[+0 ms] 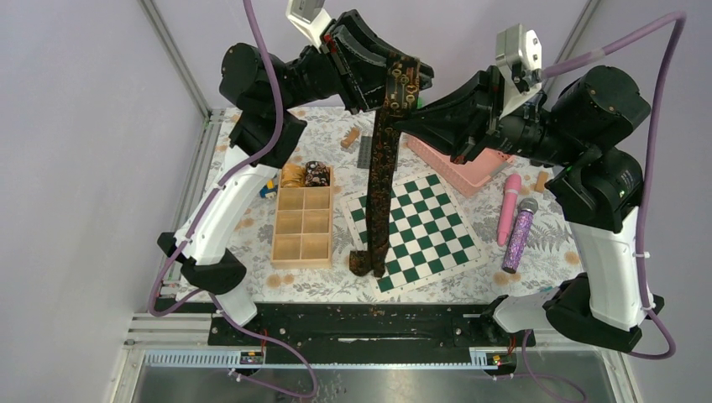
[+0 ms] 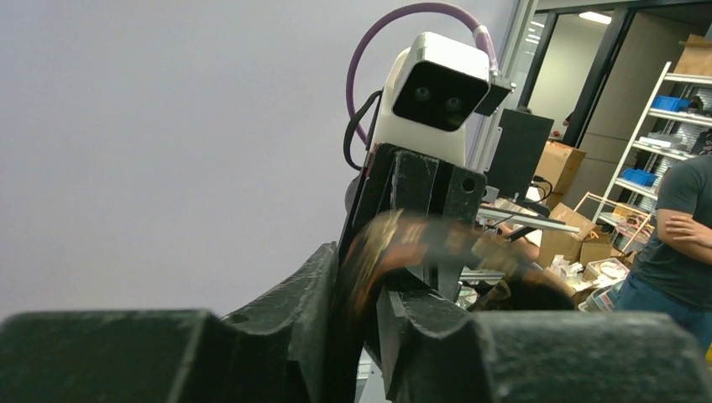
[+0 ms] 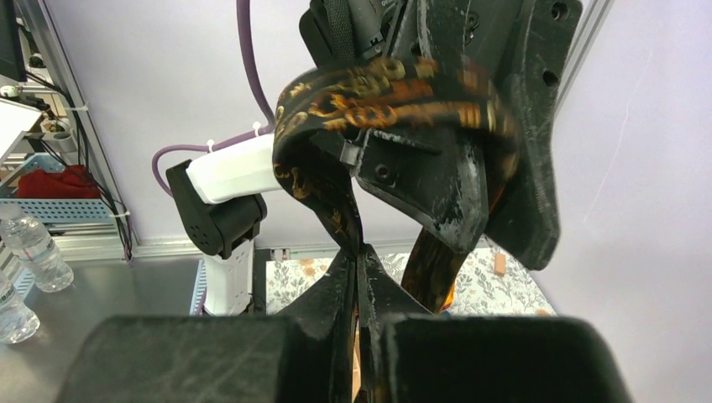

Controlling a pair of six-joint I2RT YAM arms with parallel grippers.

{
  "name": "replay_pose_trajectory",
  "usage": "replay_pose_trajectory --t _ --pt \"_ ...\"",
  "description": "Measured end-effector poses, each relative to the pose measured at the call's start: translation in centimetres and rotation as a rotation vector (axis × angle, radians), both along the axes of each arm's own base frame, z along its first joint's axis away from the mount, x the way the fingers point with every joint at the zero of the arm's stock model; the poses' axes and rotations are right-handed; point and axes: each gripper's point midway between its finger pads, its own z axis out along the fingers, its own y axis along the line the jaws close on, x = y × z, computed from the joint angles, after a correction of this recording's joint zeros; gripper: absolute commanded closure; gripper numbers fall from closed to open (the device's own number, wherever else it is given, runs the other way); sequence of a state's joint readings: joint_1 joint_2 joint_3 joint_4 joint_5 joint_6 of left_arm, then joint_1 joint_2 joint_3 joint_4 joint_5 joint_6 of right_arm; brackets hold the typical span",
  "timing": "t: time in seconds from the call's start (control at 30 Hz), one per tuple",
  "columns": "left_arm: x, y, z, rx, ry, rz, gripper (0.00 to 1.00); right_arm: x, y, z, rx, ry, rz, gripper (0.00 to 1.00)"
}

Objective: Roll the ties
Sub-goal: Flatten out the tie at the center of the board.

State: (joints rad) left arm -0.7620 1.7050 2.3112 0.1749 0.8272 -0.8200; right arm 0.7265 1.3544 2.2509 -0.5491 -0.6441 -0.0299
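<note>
Both arms are raised over the far half of the table (image 1: 327,287), and the dark brown-black tie (image 1: 379,193) hangs between them. Its top is draped over the left gripper (image 1: 384,74). From there it falls past the checkered mat (image 1: 428,231), and its lower end lies folded on the cloth by the mat's near-left corner. The right gripper (image 1: 400,124) is pressed together, pinching the tie just under the drape; its wrist view shows the fingers (image 3: 340,290) meeting on the cloth. The left jaws stand slightly apart with the tie between them. That stretch is blurred in both wrist views, so it cannot be told whether they grip it or merely carry it. How the tie winds around the left fingers (image 3: 445,189) is also hard to follow. Toward the table's left edge, a golden-tan coil (image 1: 292,175) and a dark coil (image 1: 316,175) fill the two far compartments of the wooden tray (image 1: 287,245). Near the right edge lies a purple glittery microphone (image 1: 519,237). The arms partly hide a pink basket (image 1: 470,168) at the far side.
</note>
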Motion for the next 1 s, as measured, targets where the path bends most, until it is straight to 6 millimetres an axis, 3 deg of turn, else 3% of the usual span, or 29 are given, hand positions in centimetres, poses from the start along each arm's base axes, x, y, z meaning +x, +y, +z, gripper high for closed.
replay_pose_trajectory --t 0.13,0.43,0.5,0.6,0.7,0.8,0.93,1.0 --pt "0.0 0.0 -0.1 0.000 -0.003 0.000 0.62 0.2 0.2 -0.4 -0.009 0.006 -0.001 1.00" --pt "0.7 -0.7 -1.2 0.022 0.021 -0.004 0.67 0.1 -0.1 -0.4 -0.007 -0.002 -0.009 1.00" --pt "0.6 -0.6 -1.0 0.013 0.013 -0.004 0.74 -0.2 -0.4 -0.2 -0.003 -0.007 -0.010 1.00" --pt "0.5 -0.5 -0.9 0.009 0.012 -0.007 0.99 -0.3 -0.6 -0.3 -0.003 -0.009 -0.013 1.00" --pt "0.4 -0.5 -0.8 0.005 0.009 -0.007 1.00 -0.2 -0.7 -0.7 -0.008 -0.004 -0.028 1.00" --pt "0.3 -0.4 -0.6 -0.002 0.006 -0.010 1.00 0.2 -0.7 -1.4 -0.020 0.005 -0.046 0.85" --pt "0.2 -0.3 -0.4 -0.011 0.007 -0.016 1.00 1.0 -0.6 -2.2 -0.037 0.015 -0.072 0.75" --pt "0.2 -0.3 -0.3 -0.011 0.016 -0.018 1.00 1.4 -0.5 -2.7 -0.046 0.021 -0.087 0.62"
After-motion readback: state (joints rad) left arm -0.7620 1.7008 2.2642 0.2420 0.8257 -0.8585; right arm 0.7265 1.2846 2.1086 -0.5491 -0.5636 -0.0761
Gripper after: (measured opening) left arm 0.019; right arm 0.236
